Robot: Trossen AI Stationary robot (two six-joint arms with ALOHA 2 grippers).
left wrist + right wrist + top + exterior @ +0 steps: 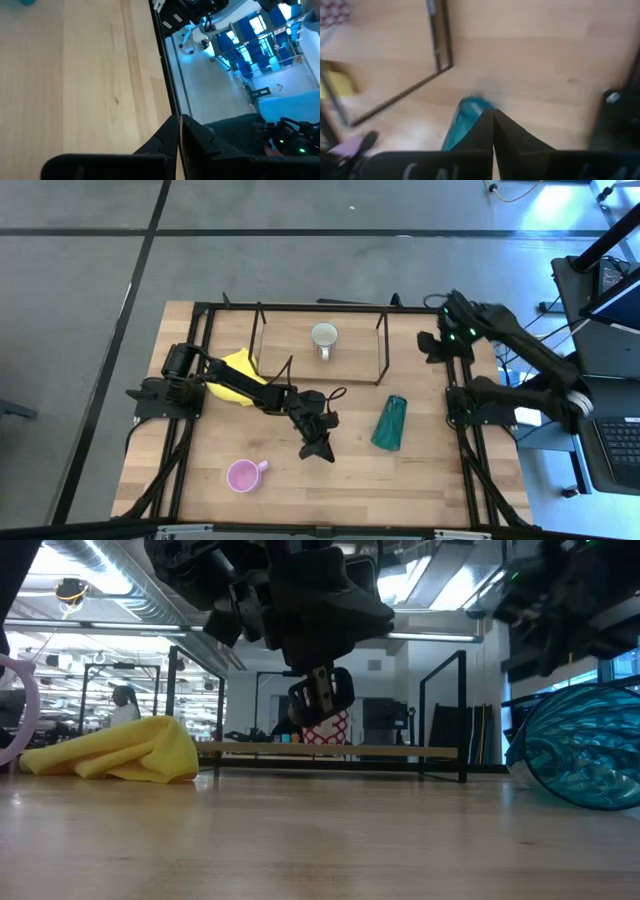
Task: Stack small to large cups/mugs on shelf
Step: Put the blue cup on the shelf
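- Cream-white, the handled mug (pixel 324 337) stands upright on the shelf (pixel 290 370), between its thin black rods, so one vessel is already in place.
- The pink mug (pixel 243 475) stands on the bench (pixel 420 480), well in front of the shelf and toward the left side.
- The teal tumbler (pixel 390 423) lies on its side on the bench, just in front of the right end of the shelf.
- A yellow cloth (pixel 238 373) lies beside the left end of the shelf, partly under the left arm.
- The left pincer (pixel 316 448) hangs over the bench in front of the shelf, between pink mug and tumbler; its fingers are pressed together and hold nothing.
- The right pincer (pixel 493 125) is moving at the right of the shelf, also closed and empty.
- I judge the step in hand is to fetch the next vessel.
- The next move calls for opening the left pincer first, then lowering it onto a rim, probably of the pink mug.
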